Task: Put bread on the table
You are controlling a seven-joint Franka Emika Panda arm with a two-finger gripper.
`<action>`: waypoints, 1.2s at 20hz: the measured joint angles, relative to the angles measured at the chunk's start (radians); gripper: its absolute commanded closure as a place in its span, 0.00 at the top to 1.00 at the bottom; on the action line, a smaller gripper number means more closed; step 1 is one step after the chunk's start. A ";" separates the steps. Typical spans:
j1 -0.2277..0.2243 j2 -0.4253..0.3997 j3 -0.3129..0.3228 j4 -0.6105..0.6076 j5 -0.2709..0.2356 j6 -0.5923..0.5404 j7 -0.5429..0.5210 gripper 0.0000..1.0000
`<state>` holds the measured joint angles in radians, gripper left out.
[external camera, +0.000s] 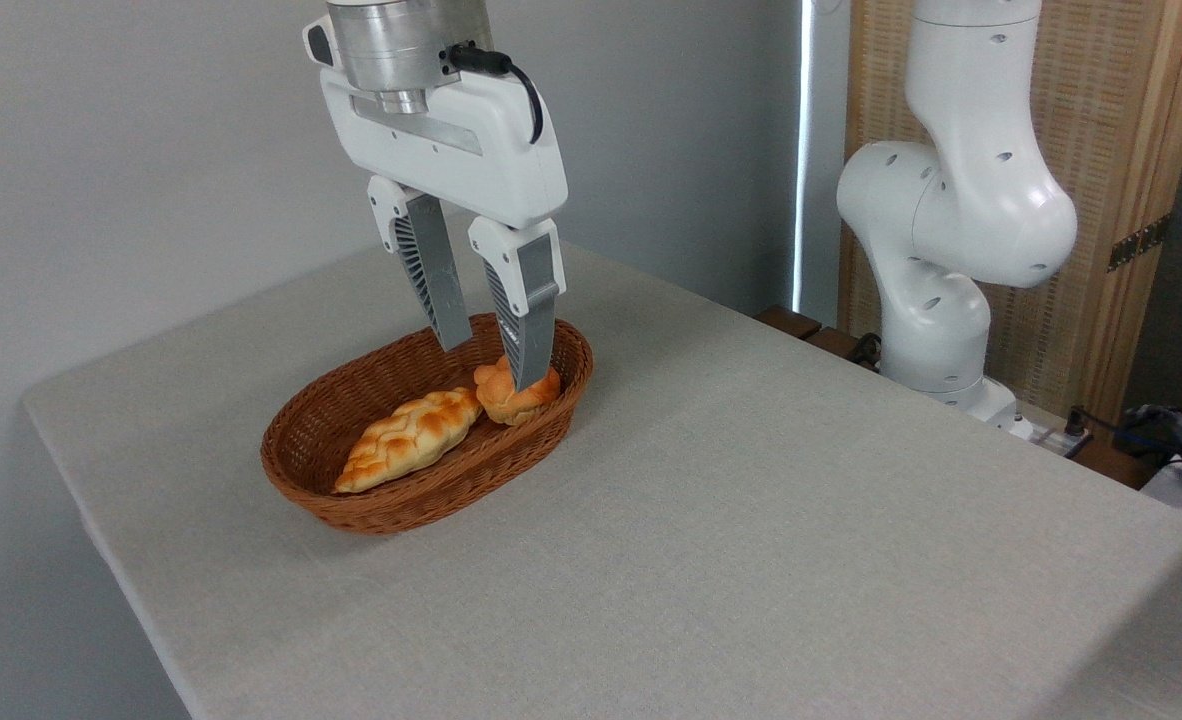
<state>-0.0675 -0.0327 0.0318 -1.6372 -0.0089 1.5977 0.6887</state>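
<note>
**Bun in the basket, lift not yet made**

The table [751, 520] fills most of the view, a broad slab under a light grey-beige cloth with rounded corners, and nearly all of it is bare, so I have plenty of free surface to the right of the basket for a set-down. Behind it stand a plain grey wall, a bright vertical strip of light and a woven wooden panel, with my arm's white base at the far right edge.

The brown wicker basket [391, 500] sits toward the left end. In it lie a pale braided loaf [406, 440] and, touching its right tip, the bread [511, 398], the small golden bun, which lies inside against the near rim.

My gripper [491, 362] hangs over that bun with its fingers parted; one finger crosses in front of it, and I cannot tell whether either touches. I judge nothing is done yet: grasp, lift, carry and release all remain.
</note>
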 measured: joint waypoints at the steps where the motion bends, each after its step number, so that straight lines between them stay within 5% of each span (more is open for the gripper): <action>1: 0.000 0.000 0.000 0.000 0.000 0.000 0.000 1.00; 13: -0.002 -0.051 -0.014 -0.084 -0.032 0.021 0.000 1.00; 19: -0.005 -0.110 -0.128 -0.209 -0.123 0.071 -0.001 1.00; 24: -0.036 -0.127 -0.231 -0.316 -0.131 0.148 -0.002 1.00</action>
<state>-0.1039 -0.1595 -0.1989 -1.9535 -0.1399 1.7455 0.6872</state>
